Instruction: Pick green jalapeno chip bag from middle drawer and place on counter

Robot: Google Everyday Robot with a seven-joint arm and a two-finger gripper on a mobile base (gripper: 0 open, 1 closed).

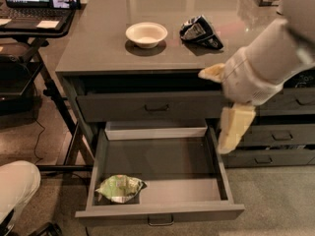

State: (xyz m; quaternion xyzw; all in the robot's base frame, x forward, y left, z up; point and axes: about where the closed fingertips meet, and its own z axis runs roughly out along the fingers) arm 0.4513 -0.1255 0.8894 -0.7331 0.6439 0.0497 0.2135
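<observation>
The green jalapeno chip bag (119, 188) lies in the front left corner of the middle drawer (162, 213), which is pulled fully out. The counter (98, 48) spans the top of the cabinet. My gripper (222, 103) hangs from the white arm at the right, above the drawer's right wall and in front of the cabinet face. Its two yellowish fingers stand apart and hold nothing. It is well to the right of the bag and above it.
A white bowl (146, 34) and a black-and-white snack bag (200, 32) sit on the counter. Narrower drawers (283, 134) are at the right. A black desk with a laptop (29, 6) stands at the left. A white rounded object (15, 188) is at lower left.
</observation>
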